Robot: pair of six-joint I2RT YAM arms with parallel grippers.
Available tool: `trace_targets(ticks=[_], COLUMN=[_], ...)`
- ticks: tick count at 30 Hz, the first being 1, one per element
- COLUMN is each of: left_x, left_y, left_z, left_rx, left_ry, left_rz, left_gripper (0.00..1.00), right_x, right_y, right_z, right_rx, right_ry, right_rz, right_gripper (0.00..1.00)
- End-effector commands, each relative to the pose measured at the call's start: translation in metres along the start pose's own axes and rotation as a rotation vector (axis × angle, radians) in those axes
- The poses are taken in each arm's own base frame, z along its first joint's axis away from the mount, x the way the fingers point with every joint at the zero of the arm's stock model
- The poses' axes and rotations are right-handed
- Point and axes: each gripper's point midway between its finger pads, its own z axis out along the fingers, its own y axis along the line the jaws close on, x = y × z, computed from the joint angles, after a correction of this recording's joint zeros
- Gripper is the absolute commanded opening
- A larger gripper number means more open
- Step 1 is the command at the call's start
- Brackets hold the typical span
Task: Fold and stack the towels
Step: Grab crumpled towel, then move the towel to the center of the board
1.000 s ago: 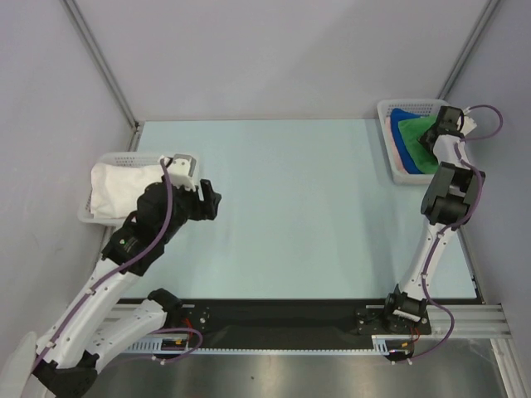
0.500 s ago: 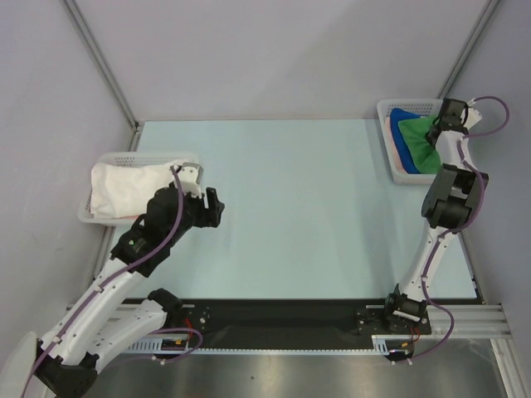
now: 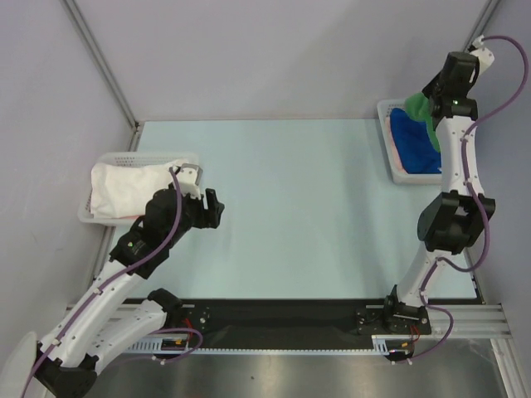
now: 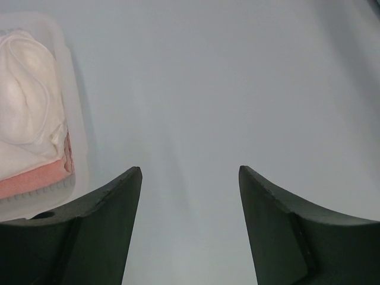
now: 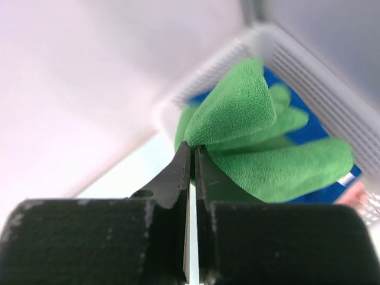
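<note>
Two towels at most look dealt with, and I would judge the job to be around its middle: the left basket (image 3: 106, 157) holds a white towel (image 3: 124, 184) lying on a pink towel (image 4: 32, 181), though the white one looks too rumpled from here to say whether it counts as folded. Nothing lies on the pale worktop (image 3: 299, 207), so no folding is in hand at this moment. The right end effector (image 5: 191, 153) has its fingers pressed together on a pinch of the green towel (image 3: 417, 110) and holds it above the right basket (image 3: 390, 112) at the far right corner, with a blue towel (image 3: 415, 139) lying inside that basket beneath it. That leaves the green one to be carried to the worktop, spread, folded and stacked, and the blue one after it. The green towel is bunched, not flat: in the wrist view its folds fan away from the pinch point in several lobes, and in the overhead view it trails from the fingers down toward the basket, so its long axis probably runs from the grip to its free lower edge, close to vertical. The left end effector (image 4: 190, 172) is spread wide and grips nothing; it hovers over bare worktop just beside the left basket.
</note>
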Motion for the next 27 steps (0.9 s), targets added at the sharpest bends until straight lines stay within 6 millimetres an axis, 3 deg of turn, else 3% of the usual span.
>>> trace_targets(ticks=[1, 3, 4, 5, 6, 7, 8, 9, 10, 11, 13, 14, 15, 16, 17, 18, 19, 20, 21, 22, 24, 27], left_x=[-0.008, -0.008, -0.009, -0.009, -0.009, -0.010, -0.011, -0.010, -0.011, -0.010, -0.009, -0.008, -0.007, -0.006, -0.002, 0.000, 0.004, 0.015, 0.020, 0.026, 0.041, 0.060], left_y=[-0.003, -0.002, -0.001, -0.001, 0.000, 0.000, 0.001, 0.002, 0.002, 0.003, 0.002, 0.002, 0.001, -0.001, -0.001, -0.002, -0.002, 0.000, -0.002, -0.004, -0.009, -0.022], left_z=[-0.001, -0.002, -0.001, -0.001, -0.002, -0.002, -0.003, -0.003, -0.003, -0.003, -0.002, -0.001, -0.001, 0.000, 0.000, 0.000, 0.002, 0.004, 0.006, 0.009, 0.016, 0.031], left_rx=[0.022, 0.021, 0.015, 0.014, 0.010, 0.007, 0.001, -0.001, -0.003, -0.005, -0.003, -0.005, 0.000, 0.003, 0.001, -0.001, -0.008, -0.026, -0.026, -0.018, -0.003, 0.042], left_ry=[-0.032, -0.032, -0.035, -0.037, -0.038, -0.041, -0.046, -0.048, -0.050, -0.048, -0.044, -0.039, -0.032, -0.025, -0.012, -0.009, -0.004, 0.010, 0.017, 0.025, 0.041, 0.091], left_rz=[0.016, 0.015, 0.012, 0.011, 0.011, 0.007, 0.007, 0.007, 0.004, 0.004, -0.006, -0.010, -0.016, -0.041, -0.059, -0.083, -0.141, -0.175, -0.241, -0.275, -0.361, -0.423], left_gripper=[0.72, 0.71, 0.71, 0.71, 0.71, 0.71, 0.71, 0.71, 0.71, 0.72, 0.72, 0.73, 0.73, 0.73, 0.73, 0.74, 0.75, 0.77, 0.77, 0.77, 0.77, 0.74], right_x=[-0.068, -0.068, -0.054, -0.047, -0.049, -0.021, -0.003, -0.010, 0.029, 0.051, 0.093, 0.140, 0.171, 0.188, 0.250, 0.273, 0.297, 0.310, 0.344, 0.352, 0.355, 0.332], right_y=[0.072, 0.095, 0.123, 0.129, 0.138, 0.140, 0.158, 0.164, 0.161, 0.176, 0.184, 0.171, 0.178, 0.175, 0.146, 0.156, 0.146, 0.140, 0.122, 0.116, 0.100, 0.084], right_z=[-0.082, -0.112, -0.134, -0.143, -0.166, -0.167, -0.186, -0.212, -0.207, -0.226, -0.240, -0.236, -0.253, -0.263, -0.262, -0.286, -0.295, -0.308, -0.323, -0.332, -0.344, -0.358], right_rx=[-0.222, -0.283, -0.340, -0.351, -0.389, -0.397, -0.462, -0.514, -0.502, -0.557, -0.612, -0.572, -0.597, -0.610, -0.568, -0.643, -0.652, -0.662, -0.673, -0.670, -0.672, -0.665], right_ry=[-0.143, -0.144, -0.128, -0.117, -0.128, -0.076, -0.046, -0.080, -0.018, 0.012, 0.085, 0.161, 0.192, 0.206, 0.301, 0.310, 0.335, 0.354, 0.408, 0.426, 0.440, 0.403], right_rz=[-0.017, -0.054, -0.074, -0.090, -0.087, -0.104, -0.111, -0.096, -0.138, -0.159, -0.205, -0.252, -0.274, -0.275, -0.332, -0.324, -0.342, -0.319, -0.365, -0.350, -0.347, -0.312], right_gripper=[0.00, 0.00, 0.00, 0.00, 0.00, 0.00, 0.00, 0.00, 0.00, 0.01, 0.00, 0.00, 0.00, 0.03, 0.14, 0.18, 0.25, 0.42, 0.49, 0.57, 0.64, 0.66])
